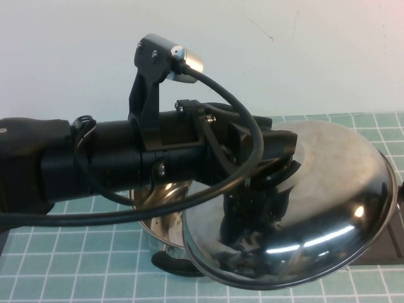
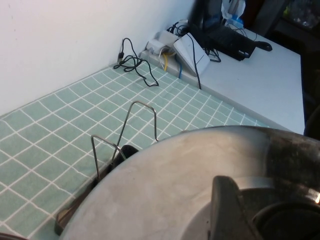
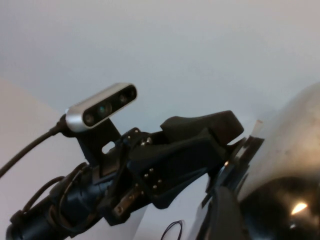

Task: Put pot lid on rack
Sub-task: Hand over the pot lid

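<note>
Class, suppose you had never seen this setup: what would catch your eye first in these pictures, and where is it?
The big shiny pot lid, held tilted in the air at centre-right by the left end effector gripping its knob. Just beyond its rim the rack shows its wire dividers on the green grid mat. The right end effector is out of view.

No readable text, label, brand, number or sign is showing on anything in these views.
</note>
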Controlling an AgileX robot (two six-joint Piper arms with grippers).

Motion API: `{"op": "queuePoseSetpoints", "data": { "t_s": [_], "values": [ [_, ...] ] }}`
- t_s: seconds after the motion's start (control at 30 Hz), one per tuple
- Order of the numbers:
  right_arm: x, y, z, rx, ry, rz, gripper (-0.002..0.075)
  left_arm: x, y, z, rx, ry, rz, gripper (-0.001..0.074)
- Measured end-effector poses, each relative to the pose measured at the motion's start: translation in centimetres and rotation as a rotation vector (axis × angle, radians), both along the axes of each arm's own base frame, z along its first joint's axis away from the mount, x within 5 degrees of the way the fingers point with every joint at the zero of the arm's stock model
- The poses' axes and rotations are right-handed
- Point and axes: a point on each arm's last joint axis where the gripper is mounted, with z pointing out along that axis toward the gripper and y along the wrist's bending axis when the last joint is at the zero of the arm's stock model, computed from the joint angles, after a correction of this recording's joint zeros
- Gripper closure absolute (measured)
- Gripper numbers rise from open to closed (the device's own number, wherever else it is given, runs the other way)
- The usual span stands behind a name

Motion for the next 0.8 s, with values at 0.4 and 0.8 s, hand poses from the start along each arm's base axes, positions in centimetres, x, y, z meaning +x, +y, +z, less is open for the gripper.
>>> {"op": "queuePoseSetpoints", "data": {
  "t_s": [0.4,0.8],
  "values": [
    [-0.1,0.1,0.0,0.021,0.023,0.012,0.0344,0.1,0.0,0.5,0.007,-0.041,-0.005,0.0421],
    [-0.1,0.1,0.0,0.022,0.024,0.012,0.0344,-0.1,-0.4,3.6,-0.048,-0.128,-0.064,0.0421]
  ]
}}
